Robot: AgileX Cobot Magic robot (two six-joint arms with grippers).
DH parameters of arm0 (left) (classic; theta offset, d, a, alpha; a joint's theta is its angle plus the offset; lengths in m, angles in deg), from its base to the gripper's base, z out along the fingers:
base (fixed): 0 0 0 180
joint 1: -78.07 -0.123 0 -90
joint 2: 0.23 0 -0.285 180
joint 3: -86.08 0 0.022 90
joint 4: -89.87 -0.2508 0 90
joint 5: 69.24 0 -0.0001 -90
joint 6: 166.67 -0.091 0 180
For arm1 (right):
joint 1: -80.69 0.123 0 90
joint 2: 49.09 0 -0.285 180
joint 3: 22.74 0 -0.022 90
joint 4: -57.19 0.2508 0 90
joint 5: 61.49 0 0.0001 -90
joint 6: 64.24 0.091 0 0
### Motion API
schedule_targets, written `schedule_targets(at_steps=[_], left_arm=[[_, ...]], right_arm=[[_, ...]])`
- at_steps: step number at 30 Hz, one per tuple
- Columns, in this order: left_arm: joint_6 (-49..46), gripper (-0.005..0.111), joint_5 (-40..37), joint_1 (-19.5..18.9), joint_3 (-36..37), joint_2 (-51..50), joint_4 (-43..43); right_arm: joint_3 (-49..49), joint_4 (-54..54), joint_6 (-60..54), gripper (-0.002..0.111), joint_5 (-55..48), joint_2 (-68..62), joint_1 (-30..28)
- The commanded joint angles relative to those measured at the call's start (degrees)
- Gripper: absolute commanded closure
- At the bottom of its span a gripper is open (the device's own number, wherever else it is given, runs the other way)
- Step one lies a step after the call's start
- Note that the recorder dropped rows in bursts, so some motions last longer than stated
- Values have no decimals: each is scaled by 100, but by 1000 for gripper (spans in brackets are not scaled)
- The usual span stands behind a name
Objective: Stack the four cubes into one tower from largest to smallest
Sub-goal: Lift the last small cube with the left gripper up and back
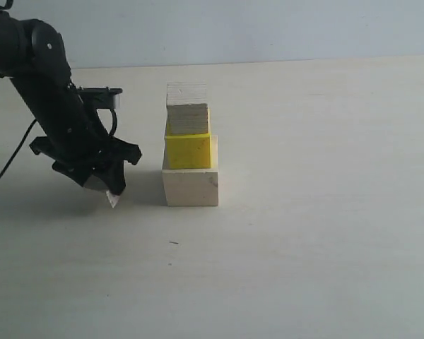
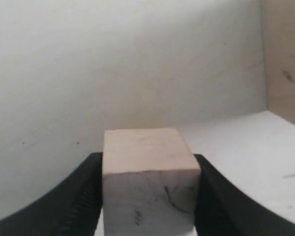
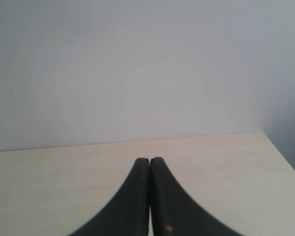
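Tower (image 1: 189, 152) 3 high, 1 to go
Left gripper (image 1: 104, 185) clamps the small chipped cube (image 2: 147, 167) beside it; right gripper (image 3: 150, 164) jaws together

R gripper (image 3: 150, 162) tips pressed together — pale table (image 3: 236, 169), wall (image 3: 137, 64) behind.

Your left arm (image 1: 46, 106) is matte black, with rounded joint housings and one small pale dot on the upper joint. A thin black cable (image 1: 10, 159) trails off its left side. The left gripper (image 1: 107, 185) has curved black fingers (image 2: 81, 199) with ribbed inner faces. The right gripper (image 3: 150, 162) is smooth, black and tapering.
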Motion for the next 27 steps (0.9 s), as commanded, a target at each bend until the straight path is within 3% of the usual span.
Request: schedule_targets(at_steps=[1, 5, 9, 10, 13, 14, 18, 21, 27], left_arm=[[-331, 107, -124, -217, 2, 625, -21], [-945, 107, -102, -629, 2, 1296, 279], [-2415, 107, -169, -1291, 2, 1941, 1680], [-3518, 107, -399, -1689, 14, 2165, 2793], [-6059, 107, -1485, -2443, 283, 2438, 5035], [-7375, 107, -1602, -2723, 514, 2453, 5962], [-8808, 107, -1602, -2830, 1353, 2454, 6785], [-9049, 107, -1602, -2775, 1550, 2454, 7076], [-9378, 107, -1602, -2058, 1538, 2443, 7640]], right_arm=[[31, -17, 10, 108, 63, 12, -15], [31, -6, 10, 108, 63, 12, -15], [31, 121, 10, 108, 63, 12, -15], [31, 132, -1, 108, 63, 12, -15], [31, 132, -1, 108, 63, 12, -15], [31, 132, -1, 108, 63, 12, -15], [31, 190, -1, 108, 106, 12, -15], [31, 287, -1, 108, 159, 12, -15], [31, 398, -11, 108, 231, 12, -15]])
